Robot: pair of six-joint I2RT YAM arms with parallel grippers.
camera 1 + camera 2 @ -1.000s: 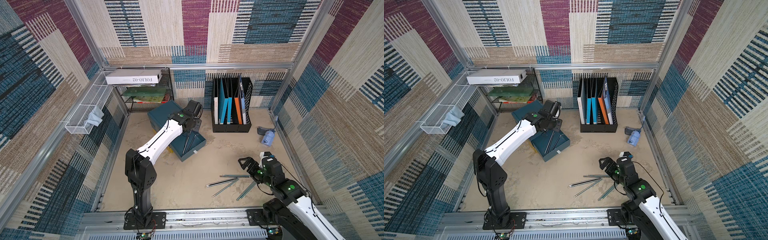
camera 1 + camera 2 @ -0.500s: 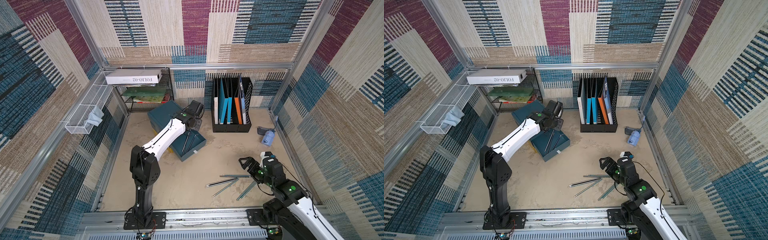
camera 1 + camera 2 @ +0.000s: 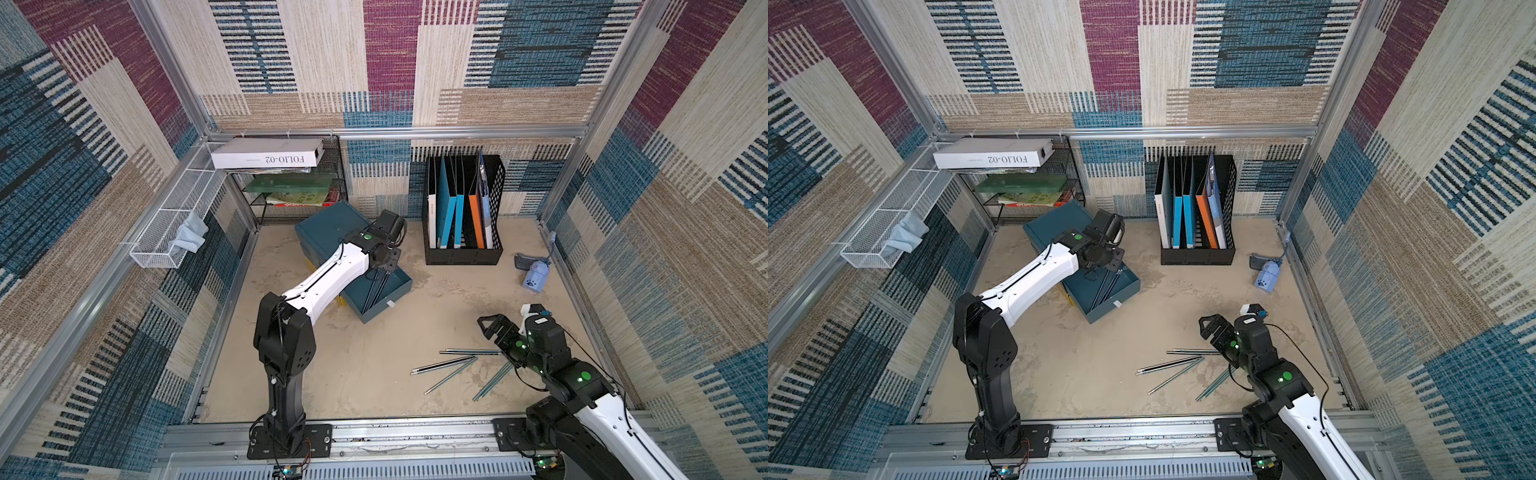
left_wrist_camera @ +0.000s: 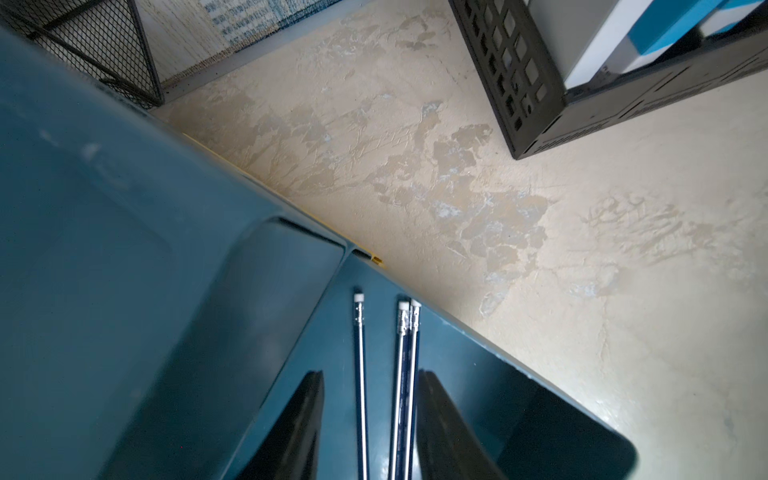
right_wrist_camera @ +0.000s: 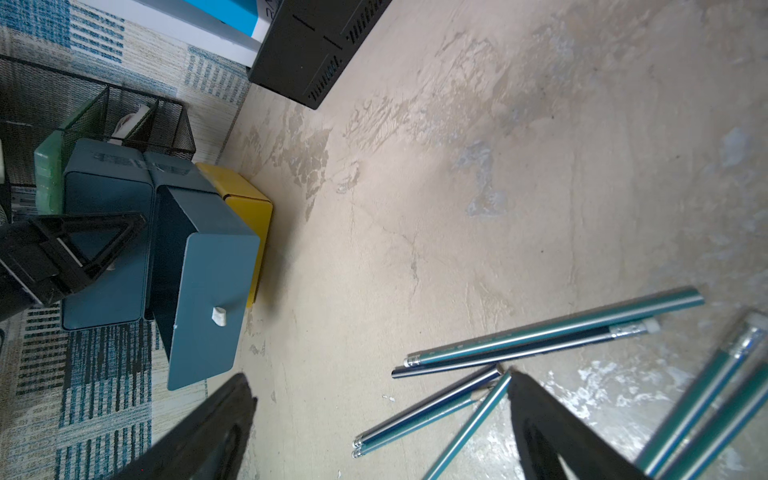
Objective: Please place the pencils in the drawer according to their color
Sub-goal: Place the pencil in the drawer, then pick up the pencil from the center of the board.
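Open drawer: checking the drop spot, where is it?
In both top views, the open drawer juts from the teal cabinet, back left, under the left hand.

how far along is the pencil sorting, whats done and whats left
Done: three dark pencils lie in the open blue drawer. In hand: nothing; the left gripper is open over them, and the right gripper is open above the table. Left: about seven loose pencils, teal and dark, on the table.
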